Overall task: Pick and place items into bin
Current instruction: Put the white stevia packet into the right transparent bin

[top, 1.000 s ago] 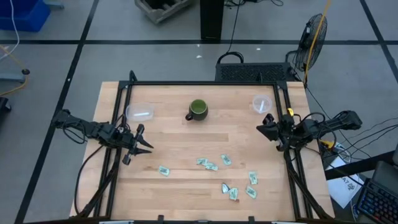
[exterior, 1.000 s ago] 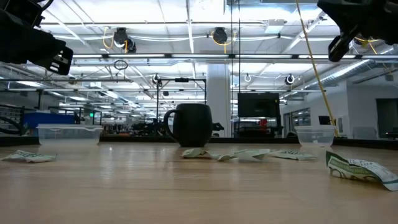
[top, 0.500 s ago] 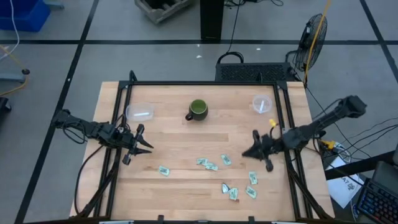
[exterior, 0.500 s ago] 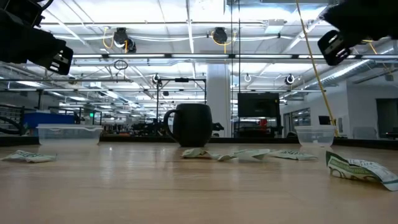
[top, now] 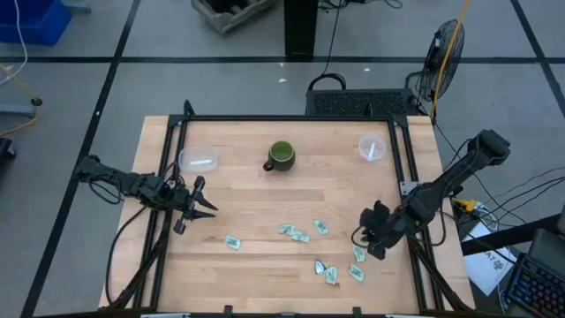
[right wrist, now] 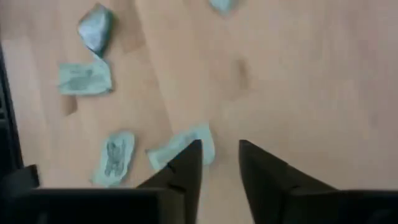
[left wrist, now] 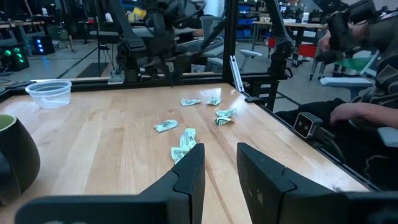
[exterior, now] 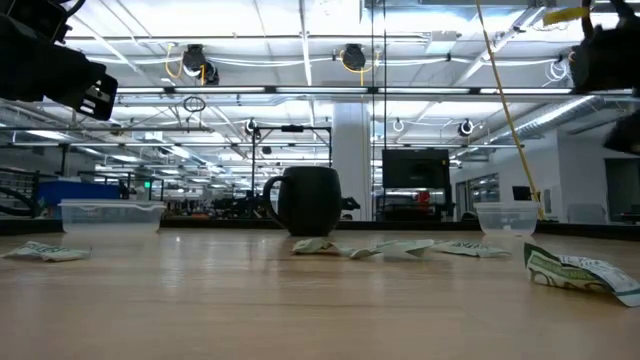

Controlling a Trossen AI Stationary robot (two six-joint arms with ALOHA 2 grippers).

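Note:
Several small pale green crinkled packets lie flat on the wooden table (top: pixel 265 199). One lies alone (top: pixel 232 242), three form a middle group (top: pixel 300 235), and more sit near the front right (top: pixel 331 275). My right gripper (top: pixel 366 240) hovers open over the front-right group, pointing down. In its wrist view one packet (right wrist: pixel 180 148) lies just beyond its fingers (right wrist: pixel 186 168). My left gripper (top: pixel 199 201) waits open above the table's left side, touching nothing. A clear tub (top: pixel 199 159) stands at the far left and a clear round cup (top: pixel 372 147) at the far right.
A dark green mug (top: pixel 281 156) stands at the far middle, between the two clear containers. A black frame rail (top: pixel 408 177) runs along the table's right side beside my right arm. Bare wood lies between the mug and the packets.
My right gripper has swung from the table's right edge, near the round cup, toward the near edge and inward. It has tipped down over the front-right packets. The packets have not moved.

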